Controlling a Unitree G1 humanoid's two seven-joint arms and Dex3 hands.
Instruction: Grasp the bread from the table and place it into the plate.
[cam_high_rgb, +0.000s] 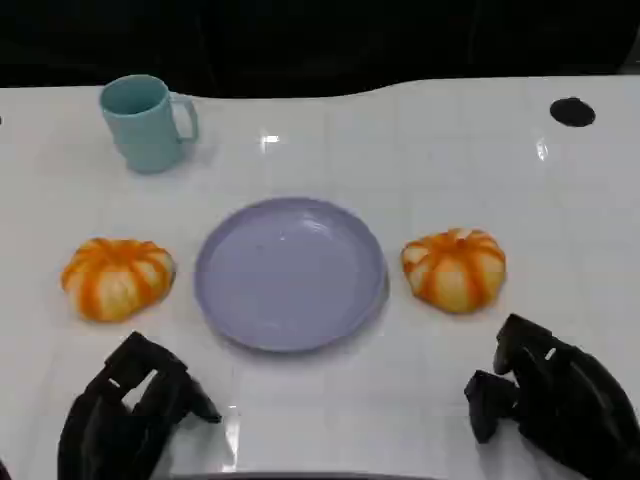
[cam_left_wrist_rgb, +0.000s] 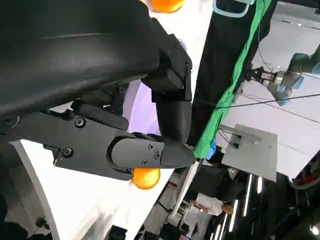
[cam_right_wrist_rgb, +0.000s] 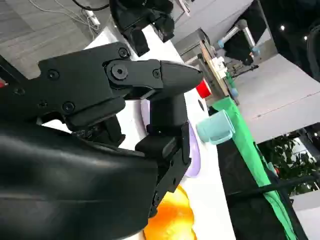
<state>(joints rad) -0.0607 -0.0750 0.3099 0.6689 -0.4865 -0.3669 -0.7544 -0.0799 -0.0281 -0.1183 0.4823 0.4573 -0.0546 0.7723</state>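
- Flanking the purple plate, two buns lie on the worktop, within easy reach.
- Left hand and right hand hover empty, fingers closed, nothing gripped.

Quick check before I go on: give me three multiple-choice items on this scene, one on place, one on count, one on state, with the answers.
1. Where is the mug?
A. far left of the table
B. on the plate
C. beside the right hand

2. How many breads lie on the table?
A. one
B. two
C. three

3. What is on the plate?
A. a bread
B. the mug
C. nothing

Answers: 1 A, it stands beyond the left bread. 2 B, the other is the right bread. 3 C, its purple surface is bare; the left hand and right hand hold nothing.
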